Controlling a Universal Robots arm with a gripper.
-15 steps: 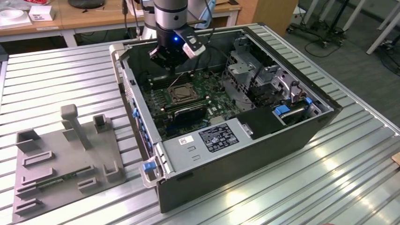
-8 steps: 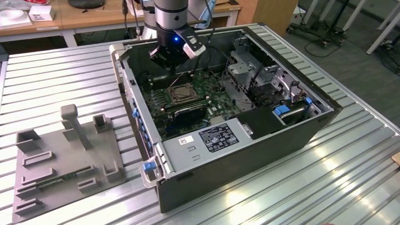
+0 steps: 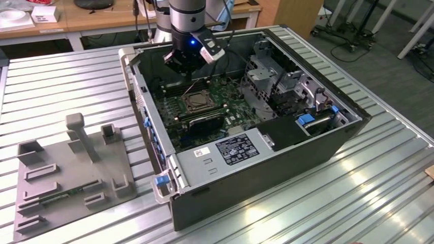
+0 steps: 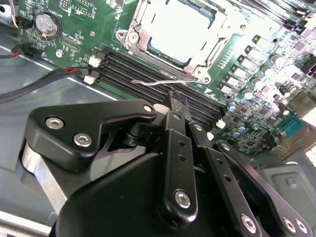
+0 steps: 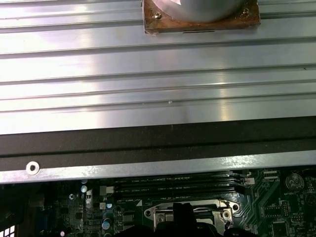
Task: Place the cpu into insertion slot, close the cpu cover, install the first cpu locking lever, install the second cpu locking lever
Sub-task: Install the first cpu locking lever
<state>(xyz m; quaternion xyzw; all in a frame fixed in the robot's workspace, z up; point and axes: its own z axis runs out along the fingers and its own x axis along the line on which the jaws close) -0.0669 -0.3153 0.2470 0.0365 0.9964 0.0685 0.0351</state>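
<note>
Cpu (image 4: 180, 27) sits in the slot (image 3: 196, 97), cover (image 4: 134, 38) shut over it. I judge I'm on a lever step. My pincer (image 4: 175, 100) has its fingers together, just beside the thin wire lever (image 4: 148, 82). Catching it calls for exact tip placement.

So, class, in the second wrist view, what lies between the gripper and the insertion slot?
In the second wrist view, the long black memory slots and a thin silvery wire lever lie between the gripper and the insertion slot.
</note>
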